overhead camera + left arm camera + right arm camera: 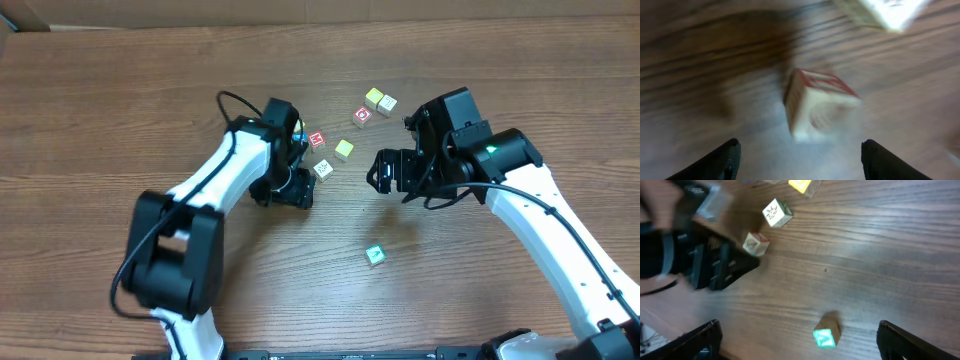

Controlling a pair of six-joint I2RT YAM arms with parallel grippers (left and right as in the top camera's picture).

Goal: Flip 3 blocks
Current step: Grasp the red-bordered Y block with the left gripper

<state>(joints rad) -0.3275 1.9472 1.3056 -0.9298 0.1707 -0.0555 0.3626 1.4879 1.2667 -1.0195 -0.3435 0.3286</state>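
Ahead of the left gripper (800, 152), in line with the gap between its fingers, a red-edged cube (820, 105) sits tilted on the table (700, 75). This view is blurred. The two fingers stand wide apart and neither shows contact with the cube. The jaws are parted and hold nothing. Beyond the cube, off to one side of the gripper's axis, lies the first white block (885, 10), cut off by the frame edge. From overhead, this block lies just beside the left gripper, between it and the right gripper (799, 330).

Right gripper: fingers spread to their widest, nothing between them.
- The teal block (826, 336) rests on the table ahead of the gap, slightly off centre. Its teal face is up and it is clear of both fingers.
- Farther ahead, the first white block shows thin dark line marks on its top face.
- The red-edged cube lies just beside the left gripper's tip.

On the far side of the right gripper, away from the teal block, the second white block (387, 103) touches a yellow-topped cube (373, 97). Its marks are too small to read.
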